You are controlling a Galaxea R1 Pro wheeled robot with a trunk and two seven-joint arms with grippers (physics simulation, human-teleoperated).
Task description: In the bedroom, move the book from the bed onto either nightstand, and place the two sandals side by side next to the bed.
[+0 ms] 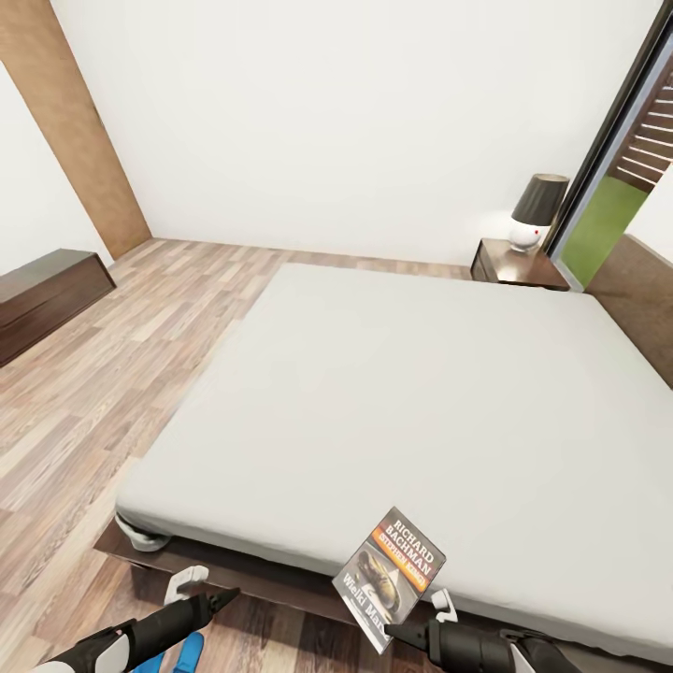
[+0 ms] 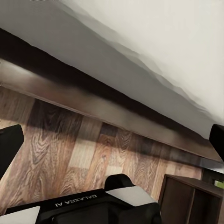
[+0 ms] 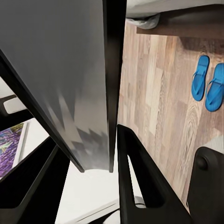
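Right gripper, low and outstretched, clamps the book upright.

A lamp with a dark shade is standing by the window; a dark cabinet is sitting along the wall.

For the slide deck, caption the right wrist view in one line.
Right gripper clamps the book edge-on, above plank floor where two blue sandals lie side by side near the bed frame.

pale grey bed, orange-banded book, 2 blue sandals
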